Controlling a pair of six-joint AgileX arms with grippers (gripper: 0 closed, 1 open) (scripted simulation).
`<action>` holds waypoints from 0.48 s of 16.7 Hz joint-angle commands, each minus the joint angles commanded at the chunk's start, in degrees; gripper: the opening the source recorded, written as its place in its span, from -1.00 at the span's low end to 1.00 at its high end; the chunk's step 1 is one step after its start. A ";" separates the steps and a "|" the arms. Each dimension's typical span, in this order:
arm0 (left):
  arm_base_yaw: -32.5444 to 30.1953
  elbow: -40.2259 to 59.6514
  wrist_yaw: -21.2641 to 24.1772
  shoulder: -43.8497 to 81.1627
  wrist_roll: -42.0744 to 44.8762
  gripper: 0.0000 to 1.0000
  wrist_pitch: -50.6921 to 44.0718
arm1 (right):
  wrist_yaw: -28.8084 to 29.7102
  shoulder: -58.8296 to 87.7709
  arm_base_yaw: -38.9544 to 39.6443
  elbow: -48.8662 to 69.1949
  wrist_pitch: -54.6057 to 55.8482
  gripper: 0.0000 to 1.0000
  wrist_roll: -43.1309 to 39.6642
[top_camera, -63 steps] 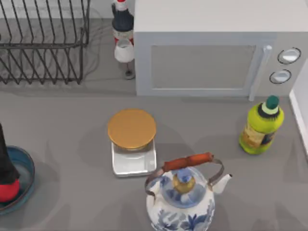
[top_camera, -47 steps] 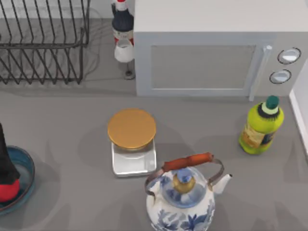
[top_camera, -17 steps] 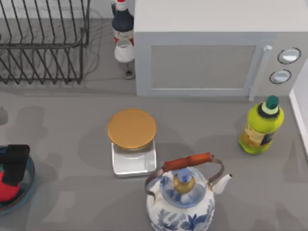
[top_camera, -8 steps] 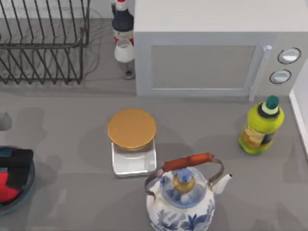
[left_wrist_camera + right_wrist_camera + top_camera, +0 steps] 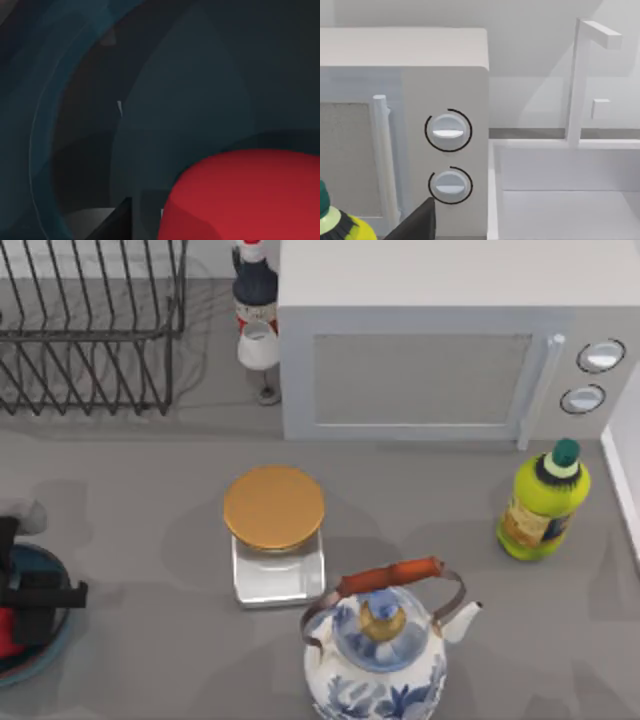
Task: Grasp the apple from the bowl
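Grey table [image 5: 150,490], pale back wall [image 5: 530,40]

The bowl [image 5: 45,658] sits at the frame's left edge with the apple [image 5: 8,632] in it. The scale [image 5: 275,535] is centre; the kettle [image 5: 385,645] lower right of it; the microwave [image 5: 440,350] fills the upper right, the rack [image 5: 90,325] the upper left.

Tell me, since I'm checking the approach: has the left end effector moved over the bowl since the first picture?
Yes. The left end effector has swung from the bowl's left edge rightward, toward the scale, and sits over the apple.
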 joint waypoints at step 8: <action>0.01 -0.66 0.00 0.59 0.02 0.55 0.86 | 0.00 0.00 0.00 0.00 0.00 1.00 0.00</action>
